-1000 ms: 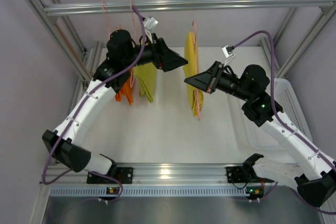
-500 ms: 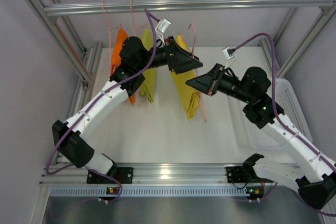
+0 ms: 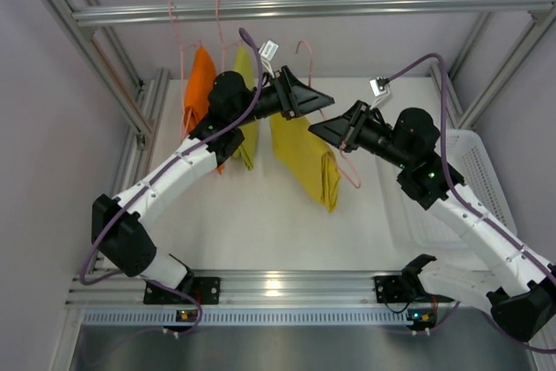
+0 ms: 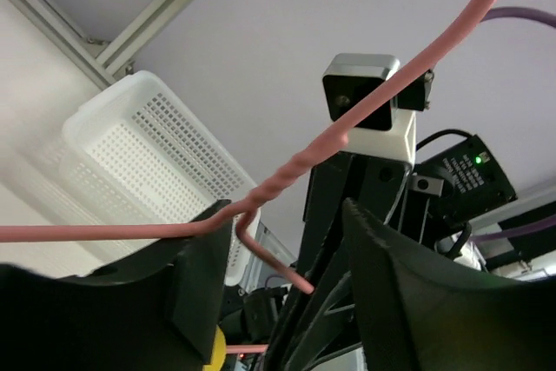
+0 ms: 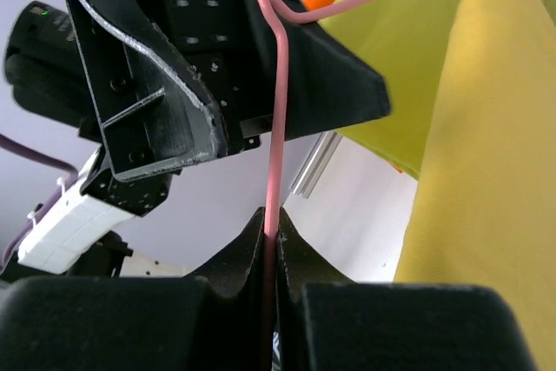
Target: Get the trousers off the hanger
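Observation:
The yellow trousers point(image 3: 304, 161) hang tilted on a pink wire hanger point(image 3: 348, 171) whose hook point(image 3: 302, 44) sits below the top rail. My right gripper point(image 3: 326, 130) is shut on the hanger's wire point(image 5: 276, 128), pinched between its fingertips point(image 5: 271, 232); the yellow cloth point(image 5: 486, 171) is just to the right. My left gripper point(image 3: 320, 98) is open, and the hanger's twisted neck point(image 4: 287, 175) passes between its jaws point(image 4: 287, 275), close to the left finger point(image 4: 200, 275). The orange trousers point(image 3: 200, 82) and yellow-green trousers point(image 3: 246, 141) hang from the rail at the left.
An aluminium rail point(image 3: 347, 6) runs across the top, with frame posts at both sides. A white perforated basket point(image 3: 482, 171) stands on the right of the table and also shows in the left wrist view point(image 4: 148, 154). The two grippers are very close together.
My left gripper has moved a little right from beside the yellow trousers to their hanger. That hanger has tilted, its hook still below the rail, and the yellow trousers now hang slanted.

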Controlling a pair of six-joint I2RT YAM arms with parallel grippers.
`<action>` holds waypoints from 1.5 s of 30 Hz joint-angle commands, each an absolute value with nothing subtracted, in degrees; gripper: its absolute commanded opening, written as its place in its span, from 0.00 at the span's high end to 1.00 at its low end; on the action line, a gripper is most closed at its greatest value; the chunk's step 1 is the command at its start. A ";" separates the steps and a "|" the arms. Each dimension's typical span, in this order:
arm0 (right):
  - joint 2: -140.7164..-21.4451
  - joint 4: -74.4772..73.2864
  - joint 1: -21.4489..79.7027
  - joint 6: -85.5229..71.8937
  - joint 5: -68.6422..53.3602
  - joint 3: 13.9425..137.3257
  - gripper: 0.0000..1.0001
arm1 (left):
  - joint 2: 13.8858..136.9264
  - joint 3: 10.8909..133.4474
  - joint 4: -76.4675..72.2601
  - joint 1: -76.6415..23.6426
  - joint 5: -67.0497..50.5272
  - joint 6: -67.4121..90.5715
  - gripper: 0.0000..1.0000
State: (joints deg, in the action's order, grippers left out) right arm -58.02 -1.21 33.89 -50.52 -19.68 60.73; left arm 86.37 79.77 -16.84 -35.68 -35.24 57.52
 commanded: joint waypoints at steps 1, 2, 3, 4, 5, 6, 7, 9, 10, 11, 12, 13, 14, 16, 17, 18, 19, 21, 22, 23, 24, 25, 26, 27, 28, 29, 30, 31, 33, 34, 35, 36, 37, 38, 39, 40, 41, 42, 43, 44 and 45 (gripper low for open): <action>-58.01 9.84 33.31 -50.62 -18.02 64.95 1.00 | 84.20 82.52 -18.99 -35.95 -30.15 59.76 0.45; -58.62 10.45 33.40 -50.97 -18.45 65.04 1.00 | 84.81 83.49 -18.55 -35.95 -29.80 60.20 0.47; -58.88 10.72 33.40 -51.15 -18.54 65.04 1.00 | 85.08 83.93 -18.54 -35.95 -29.79 60.47 0.49; -58.97 10.90 33.40 -51.15 -18.72 65.04 1.00 | 85.34 84.28 -18.54 -36.03 -29.79 60.73 0.54; -59.06 11.07 33.40 -50.98 -18.89 65.13 1.00 | 85.86 84.55 -18.63 -35.95 -29.88 61.25 0.57; -58.98 10.99 33.40 -50.89 -18.64 65.04 1.00 | 85.96 84.90 -19.42 -35.95 -30.06 61.35 0.61; -58.89 10.99 33.40 -50.54 -18.55 64.87 1.00 | 86.04 84.99 -19.77 -35.95 -30.32 61.70 0.69; -58.36 10.72 33.40 -50.01 -18.37 64.51 1.00 | 86.31 85.34 -20.30 -35.95 -30.67 61.96 0.77; -58.19 10.72 33.40 -49.75 -18.20 64.25 1.00 | 86.48 85.86 -20.13 -35.95 -30.76 61.79 0.81; -57.92 10.81 33.40 -49.66 -18.19 63.73 1.00 | 86.57 86.04 -19.95 -35.95 -30.76 61.70 0.91; -57.48 10.90 33.40 -49.40 -18.72 63.37 1.00 | 86.57 86.31 -19.95 -36.03 -30.85 61.26 0.97; -57.31 11.51 33.40 -48.70 -19.16 62.76 0.88 | 86.75 86.66 -19.60 -35.95 -31.11 61.00 1.00; -56.96 11.51 33.40 -47.91 -19.42 62.58 0.73 | 87.01 87.27 -19.86 -36.03 -32.16 60.82 1.00; -55.29 8.20 32.79 -42.06 -19.43 63.19 0.38 | 87.01 87.54 -20.82 -36.03 -33.48 60.21 1.00; -54.41 5.65 32.44 -39.66 -18.47 63.89 0.27 | 86.84 87.54 -21.09 -35.95 -34.70 59.94 1.00; -52.23 3.19 32.08 -36.94 -15.32 64.33 0.20 | 86.75 87.54 -21.18 -35.86 -35.24 59.85 1.00; -50.90 0.38 31.04 -31.78 -13.73 64.42 0.10 | 86.40 87.63 -21.88 -35.34 -35.94 60.20 1.00; -45.91 -1.48 28.41 -26.74 -9.35 63.64 0.01 | 86.22 87.36 -23.46 -34.81 -38.05 61.17 1.00; -44.31 -2.02 27.26 -21.85 -7.66 62.15 0.01 | 85.96 87.45 -24.16 -34.54 -38.58 61.43 1.00; -42.64 -2.63 25.94 -19.54 -6.43 61.18 0.00 | 86.04 87.54 -25.74 -34.54 -39.11 62.65 1.00; -39.84 -3.16 24.54 -16.99 -4.94 59.87 0.01 | 86.13 88.06 -26.71 -34.54 -40.16 63.45 1.00; -38.68 -3.95 21.30 -14.27 -4.92 57.24 0.01 | 86.31 88.33 -27.50 -34.54 -40.43 64.15 1.00; -37.63 -5.43 19.18 -13.37 -6.31 55.82 0.01 | 86.66 88.68 -28.21 -34.54 -40.60 65.64 1.00; -35.53 -5.71 15.42 -12.49 -13.03 54.24 0.02 | 86.75 89.73 -28.82 -34.54 -40.78 66.09 1.00; -34.38 -5.36 14.25 -11.44 -16.49 50.49 0.02 | 87.18 90.35 -29.00 -34.54 -40.96 66.62 1.00; -33.23 -4.14 13.11 -11.08 -19.66 48.54 0.02 | 87.45 90.87 -29.09 -34.54 -40.87 67.06 1.00; -31.74 -3.96 12.49 -9.16 -26.82 45.99 0.02 | 87.89 92.10 -29.00 -34.54 -41.04 67.15 1.00; -31.38 -3.78 12.48 -8.10 -30.55 45.01 0.01 | 88.15 92.63 -29.00 -34.54 -40.96 67.24 1.00; -30.76 -3.17 12.48 -7.47 -36.70 43.25 0.00 | 88.68 93.95 -28.83 -34.54 -40.70 67.59 1.00; -30.85 -3.25 12.48 -5.73 -39.26 42.29 0.01 | 89.38 95.78 -28.74 -34.63 -40.61 67.67 1.00; -31.37 -3.69 12.57 -4.58 -41.64 41.93 0.01 | 89.82 96.76 -28.65 -34.54 -40.43 67.85 1.00; -31.72 -4.04 12.57 -4.22 -43.92 41.66 0.01 | 90.26 97.81 -28.57 -34.54 -40.26 67.94 1.00; -32.25 -5.00 12.66 -3.96 -44.99 41.49 0.01 | 91.31 99.04 -27.87 -34.54 -39.91 67.94 1.00; -32.69 -5.79 12.83 -3.35 -45.87 41.48 0.01 | 91.93 101.66 -27.51 -34.54 -39.64 67.94 1.00; -33.48 -6.24 13.09 -2.47 -46.31 41.22 0.01 | 92.46 102.91 -27.34 -34.54 -39.55 67.94 1.00; -33.66 -6.59 13.18 -1.85 -46.23 40.52 0.00 | 93.51 104.05 -27.25 -34.54 -39.38 67.94 1.00; -33.58 -6.59 13.27 -1.06 -46.23 39.91 0.01 | 94.12 106.67 -27.25 -34.54 -39.11 67.94 1.00; -33.05 -6.33 13.36 -0.53 -45.53 39.21 0.01 | 94.65 107.74 -27.25 -34.54 -39.02 68.03 1.00; -32.61 -5.20 13.36 -0.53 -45.18 37.55 0.01 | 95.62 108.80 -27.16 -34.54 -38.68 68.46 1.00; -32.09 -4.66 13.45 0.34 -45.09 36.75 0.01 | 96.15 110.72 -27.16 -34.63 -38.24 68.64 1.00; -31.82 -4.05 13.62 1.74 -44.91 35.35 0.01 | 97.02 111.61 -27.16 -34.54 -38.06 68.82 1.00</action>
